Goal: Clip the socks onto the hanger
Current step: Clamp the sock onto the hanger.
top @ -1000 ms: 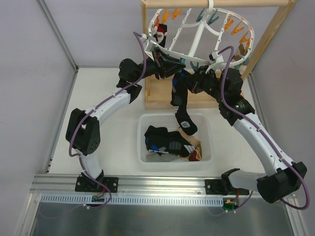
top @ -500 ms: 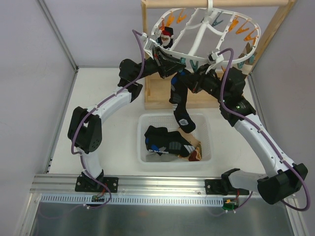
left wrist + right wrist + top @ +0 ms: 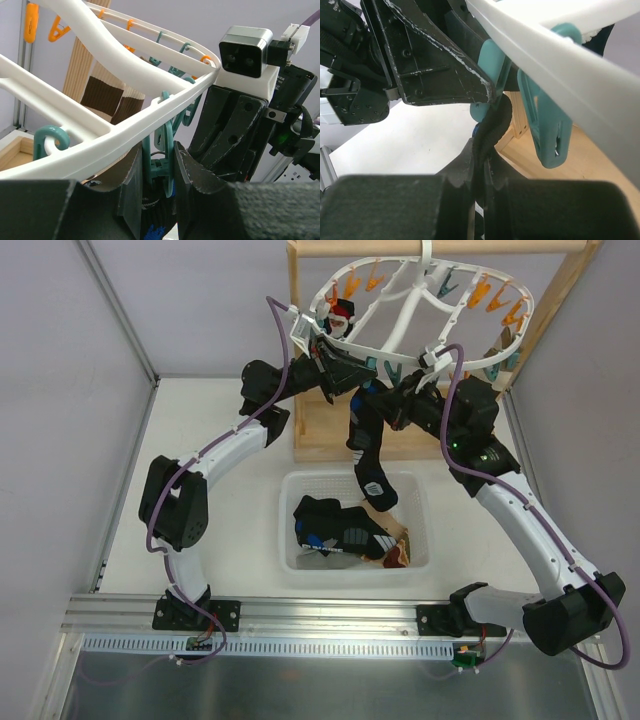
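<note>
Left gripper squeezing teal clothespin; right gripper pinching black sock

one hanger. one stand. one basket. two end effectors: left end effector, right end effector. three socks up at the hanger: black sock, red sock, striped sock. one heap of further socks in the basket, too tangled to count. orange pins and teal pins, several of each, too overlapped to count.
</note>
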`<control>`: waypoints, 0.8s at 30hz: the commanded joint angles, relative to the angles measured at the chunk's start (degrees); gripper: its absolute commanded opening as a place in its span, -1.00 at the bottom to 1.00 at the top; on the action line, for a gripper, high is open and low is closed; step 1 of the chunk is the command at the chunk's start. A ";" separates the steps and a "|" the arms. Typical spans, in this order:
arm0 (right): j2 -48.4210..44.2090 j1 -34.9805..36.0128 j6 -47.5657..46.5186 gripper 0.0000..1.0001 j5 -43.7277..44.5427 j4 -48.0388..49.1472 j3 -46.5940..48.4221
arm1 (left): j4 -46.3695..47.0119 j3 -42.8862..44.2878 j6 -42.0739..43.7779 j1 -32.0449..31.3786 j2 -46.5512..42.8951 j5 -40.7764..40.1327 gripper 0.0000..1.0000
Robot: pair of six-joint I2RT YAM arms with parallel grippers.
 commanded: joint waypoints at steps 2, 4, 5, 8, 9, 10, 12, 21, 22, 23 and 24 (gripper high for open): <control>-0.11 -0.78 -1.77 -0.99 0.79 1.31 3.07 | 6.16 0.59 -0.45 -0.28 -0.96 6.72 -1.00; -0.11 -0.87 -1.60 -0.99 0.71 1.40 3.07 | 6.25 0.41 -0.28 -0.28 -1.05 6.98 -1.00; -0.11 -0.95 -1.51 -0.99 0.97 1.40 3.07 | 6.25 0.32 -0.01 -0.37 -1.05 7.07 -1.00; -0.19 -1.39 -0.98 -0.99 1.68 1.31 3.59 | 6.42 -0.29 0.69 -0.28 -1.32 7.33 -1.00; -0.28 -1.57 -0.02 -0.99 1.59 1.48 3.77 | 6.60 -0.55 0.95 -0.37 -1.40 7.33 -1.00; -0.28 -1.83 0.33 -0.99 0.89 1.74 3.94 | 6.60 -0.90 1.22 -0.37 -1.40 7.33 -1.00; -0.19 -2.01 0.60 -0.99 0.18 1.92 4.73 | 6.60 -1.08 1.74 -0.28 -1.49 7.24 -1.00; 0.07 -2.19 1.30 -0.99 -0.70 3.41 4.39 | 7.13 -1.52 2.54 -0.28 -1.67 7.60 -1.00; 0.07 -2.27 1.39 -0.99 -0.79 3.59 4.65 | 7.13 -1.52 2.80 -0.28 -1.49 7.59 -1.00; 0.24 -2.27 1.57 -0.99 -0.96 3.51 4.82 | 7.13 -1.52 2.97 -0.28 -1.58 7.68 -1.00; 0.33 -2.27 1.48 -0.99 -1.23 3.42 5.17 | 7.13 -1.61 3.15 -0.28 -1.49 7.68 -1.00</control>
